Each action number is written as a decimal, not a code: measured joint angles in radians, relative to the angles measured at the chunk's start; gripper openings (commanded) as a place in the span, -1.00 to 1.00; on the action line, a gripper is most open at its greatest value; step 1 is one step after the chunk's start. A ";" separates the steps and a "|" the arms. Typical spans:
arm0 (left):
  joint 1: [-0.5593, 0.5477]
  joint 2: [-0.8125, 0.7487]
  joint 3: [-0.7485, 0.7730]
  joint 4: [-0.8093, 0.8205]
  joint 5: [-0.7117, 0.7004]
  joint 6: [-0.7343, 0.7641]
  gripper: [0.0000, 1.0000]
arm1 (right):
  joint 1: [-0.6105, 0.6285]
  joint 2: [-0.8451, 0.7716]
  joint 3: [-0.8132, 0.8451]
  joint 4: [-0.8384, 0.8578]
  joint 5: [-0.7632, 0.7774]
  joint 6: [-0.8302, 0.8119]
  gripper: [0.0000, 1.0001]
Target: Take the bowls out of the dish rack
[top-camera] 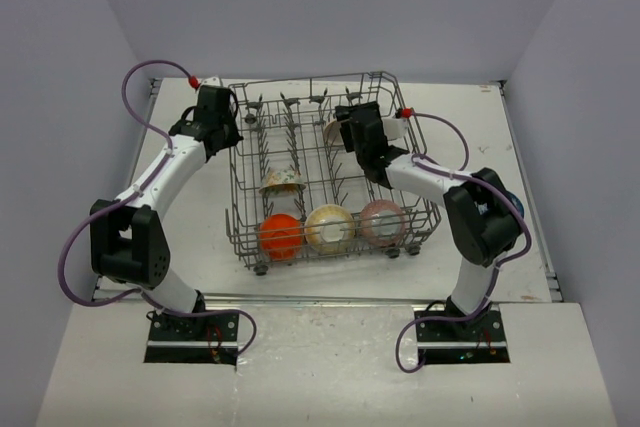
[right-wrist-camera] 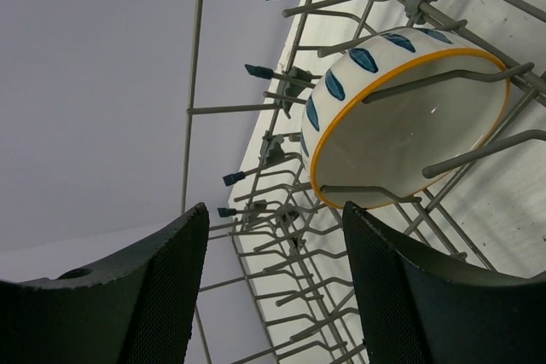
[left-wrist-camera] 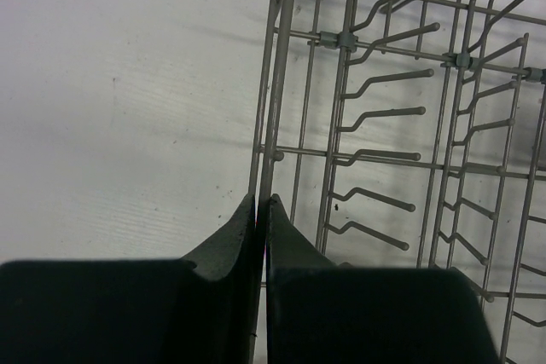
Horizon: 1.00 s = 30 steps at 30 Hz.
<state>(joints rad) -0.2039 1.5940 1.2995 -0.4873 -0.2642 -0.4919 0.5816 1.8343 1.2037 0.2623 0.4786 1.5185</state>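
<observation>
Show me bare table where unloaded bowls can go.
Bare table lies left of the dish rack, partly under the left arm, and right of it beyond the right arm. The rack's near row is crowded: orange bowl, cream bowl, pink bowl.

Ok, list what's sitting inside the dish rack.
Near edge: orange bowl, cream-yellow bowl, pink bowl. Behind them a tilted floral bowl, and a blue-patterned bowl at the back, largely covered from above by the right gripper.

Bright even light; faint dish rack (left-wrist-camera: 345, 39) shadows on table (left-wrist-camera: 128, 125).
</observation>
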 measured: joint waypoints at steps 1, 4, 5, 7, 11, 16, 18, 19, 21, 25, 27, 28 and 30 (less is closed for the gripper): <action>0.000 0.000 0.000 0.000 0.000 0.005 -1.00 | 0.000 0.005 0.002 0.001 0.000 0.001 0.30; 0.000 0.001 0.001 0.000 0.001 0.010 -1.00 | -0.005 0.034 0.015 0.002 -0.002 0.003 0.28; 0.000 0.001 0.002 0.000 0.001 0.014 -1.00 | -0.006 0.047 0.023 0.002 -0.003 0.003 0.28; 0.001 0.001 0.002 0.000 0.003 0.015 -1.00 | -0.013 0.078 0.040 0.003 -0.006 0.002 0.27; 0.004 0.003 0.002 0.002 0.010 0.017 -1.00 | -0.026 0.121 0.069 0.003 -0.019 0.002 0.20; 0.013 0.006 0.005 0.003 0.023 0.017 -1.00 | -0.041 0.167 0.124 0.039 -0.033 -0.012 0.04; 0.013 0.006 0.005 0.004 0.025 0.017 -1.00 | -0.056 0.187 0.138 0.055 -0.037 -0.020 -0.11; 0.013 0.006 0.005 0.004 0.026 0.017 -1.00 | -0.063 0.193 0.138 0.063 -0.039 -0.022 -0.13; 0.014 0.006 0.005 0.005 0.026 0.017 -1.00 | -0.072 0.201 0.138 0.068 -0.046 -0.021 -0.15; 0.014 0.008 0.005 0.007 0.027 0.017 -1.00 | -0.072 0.209 0.138 0.073 -0.052 -0.024 -0.47; 0.014 0.008 0.005 0.008 0.027 0.017 -1.00 | -0.071 0.209 0.138 0.074 -0.055 -0.026 -0.64; 0.014 0.008 0.005 0.008 0.027 0.017 -1.00 | -0.071 0.209 0.138 0.075 -0.058 -0.026 -0.72; 0.014 0.009 0.005 0.011 0.030 0.017 -1.00 | -0.069 0.211 0.136 0.090 -0.080 -0.019 -1.00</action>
<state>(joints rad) -0.1902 1.6032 1.3048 -0.4759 -0.2344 -0.4751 0.5129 2.0449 1.3396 0.3527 0.3981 1.4994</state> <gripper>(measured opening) 0.030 0.113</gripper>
